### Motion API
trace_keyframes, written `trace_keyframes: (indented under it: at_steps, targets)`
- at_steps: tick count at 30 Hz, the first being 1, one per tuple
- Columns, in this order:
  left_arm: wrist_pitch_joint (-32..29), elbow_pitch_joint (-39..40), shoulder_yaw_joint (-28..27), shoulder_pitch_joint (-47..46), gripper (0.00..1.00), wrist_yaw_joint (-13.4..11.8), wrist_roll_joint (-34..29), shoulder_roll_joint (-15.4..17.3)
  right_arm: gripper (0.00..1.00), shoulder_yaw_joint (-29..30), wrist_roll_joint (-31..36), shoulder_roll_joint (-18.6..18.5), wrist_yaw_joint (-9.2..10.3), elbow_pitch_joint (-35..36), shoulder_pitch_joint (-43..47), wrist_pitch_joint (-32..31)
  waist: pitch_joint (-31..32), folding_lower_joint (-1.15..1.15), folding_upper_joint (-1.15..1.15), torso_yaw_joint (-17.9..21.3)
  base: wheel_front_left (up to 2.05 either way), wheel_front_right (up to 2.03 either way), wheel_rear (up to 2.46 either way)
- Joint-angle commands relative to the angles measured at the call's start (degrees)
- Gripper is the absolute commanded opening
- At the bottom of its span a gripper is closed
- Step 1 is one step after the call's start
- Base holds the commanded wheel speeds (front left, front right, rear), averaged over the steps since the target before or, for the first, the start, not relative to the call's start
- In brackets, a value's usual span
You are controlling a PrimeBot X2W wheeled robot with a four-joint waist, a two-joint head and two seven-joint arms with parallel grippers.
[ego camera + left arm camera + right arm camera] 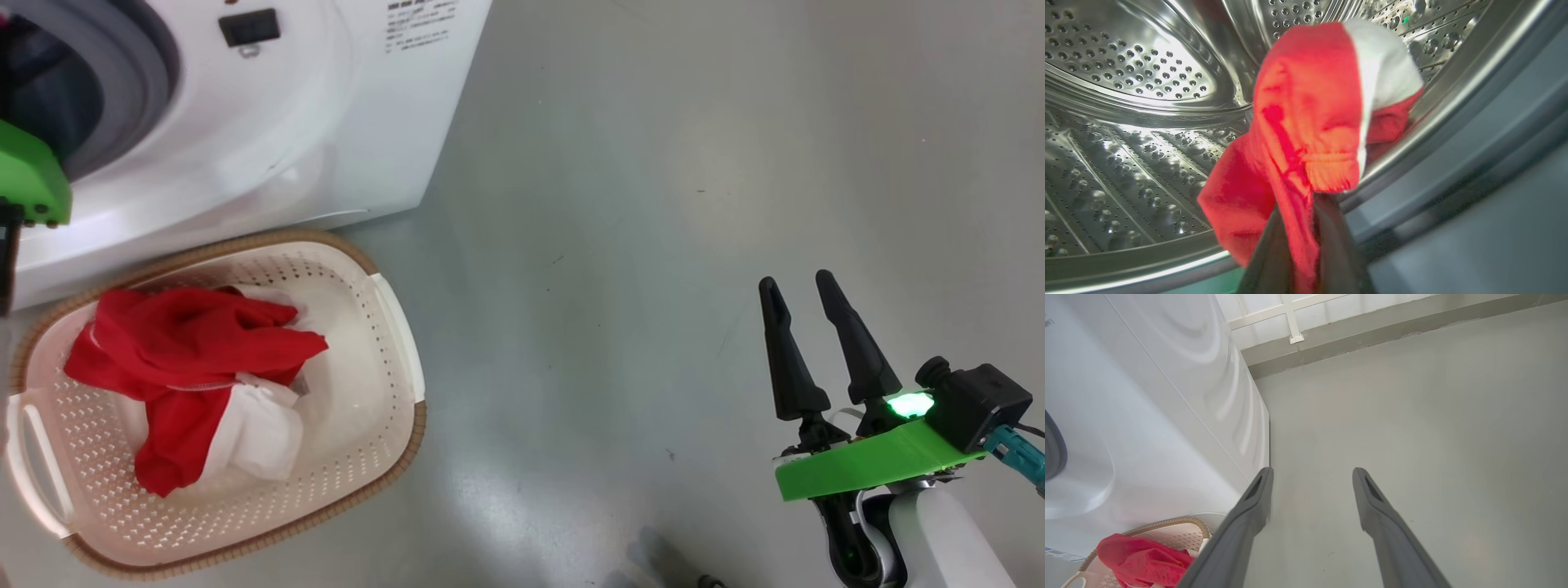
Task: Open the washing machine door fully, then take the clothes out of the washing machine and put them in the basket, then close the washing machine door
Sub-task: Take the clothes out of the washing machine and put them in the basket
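Our L pincer (1302, 212) pinches a red garment (1306, 114) inside the drum (1135, 81). R pincer (796, 279) hangs spread over the floor (620, 204) — we see more clothes (188, 343) lying in the basket (367, 392) by the washer (326, 122).

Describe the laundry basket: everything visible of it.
The basket is an oval tub of cream perforated plastic with a brown woven-look rim and a slotted handle at its end. It stands upright on the grey floor, close before the washing machine; whether they touch is unclear. Red and white clothes lie heaped inside it.
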State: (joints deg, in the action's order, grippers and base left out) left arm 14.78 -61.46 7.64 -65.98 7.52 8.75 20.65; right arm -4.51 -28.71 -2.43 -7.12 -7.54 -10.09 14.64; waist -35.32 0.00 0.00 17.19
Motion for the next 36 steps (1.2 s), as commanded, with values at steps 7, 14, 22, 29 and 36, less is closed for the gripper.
trace_keyframes:
  at_steps: [7, 14, 22, 29, 36]
  targets:
    - [0.2, 5.4, -1.9, 1.6, 0.00, -0.4, 1.0, 1.2, 1.00, -0.7, 0.9, -0.4, -0.36, 1.4, -0.5, 0.4, 0.9, 0.00, 0.00, -2.2, 0.00, 0.00, 0.00]
    - [0.2, 10.7, -4.7, 5.3, 0.00, -1.0, 1.6, -0.5, 1.00, -0.8, 2.0, -0.4, -0.36, 1.0, -0.2, 0.4, 2.9, 0.00, 0.00, -3.9, 0.00, 0.00, 0.00]
    - [0.2, 18.0, -9.8, 11.3, 0.00, -1.2, 2.2, -3.4, 1.00, -0.4, 3.1, -0.4, -0.36, 0.4, 0.9, 0.4, 6.2, 0.00, 0.00, -6.0, 0.00, 0.00, 0.00]
    - [0.2, 24.7, -13.8, 17.7, 0.00, -0.8, 1.8, -6.7, 1.00, 0.0, 4.1, -0.4, -0.36, -0.3, 2.2, 0.4, 9.6, 0.00, 0.00, -8.0, 0.00, 0.00, 0.00]
    - [0.2, 32.2, -17.6, 25.8, 0.00, -0.3, 1.0, -10.4, 1.00, 0.2, 5.1, -0.4, -0.36, -0.8, 3.8, 0.4, 12.9, 0.00, 0.00, -10.4, 0.00, 0.00, 0.00]
